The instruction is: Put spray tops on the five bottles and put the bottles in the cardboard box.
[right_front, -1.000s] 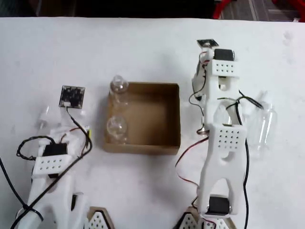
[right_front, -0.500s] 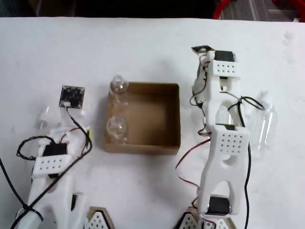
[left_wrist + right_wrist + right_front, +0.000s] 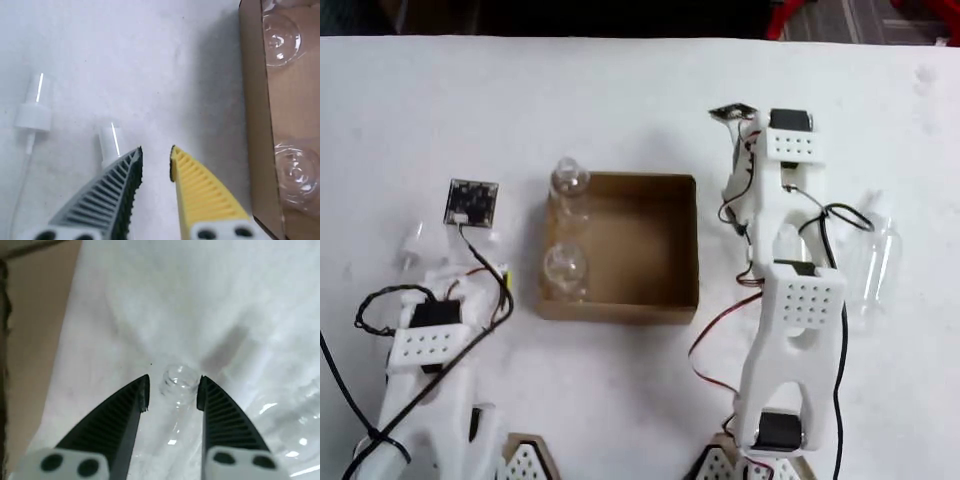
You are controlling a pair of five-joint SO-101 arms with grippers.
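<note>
The clear plastic bottle with the open, capless neck (image 3: 178, 380) is on the white table (image 3: 620, 100) to the right of the brown cardboard box (image 3: 620, 308). In the right wrist view its mouth sits between the two black jaws of your right gripper (image 3: 173, 386). The jaws are parted and hold nothing, with a gap only on the left side of the rim. The bottle's body seems to run back from the neck toward the wrist, so its long axis looks roughly in line with the jaws, though I cannot tell whether it stands or leans. Your right arm is plainly the nearer one.

A second clear bottle (image 3: 875, 260) lies just beside it, on the side away from the box.

Your left gripper (image 3: 156, 157), its jaws narrowly parted and empty, hangs beside a white spray top (image 3: 109, 145).
</note>
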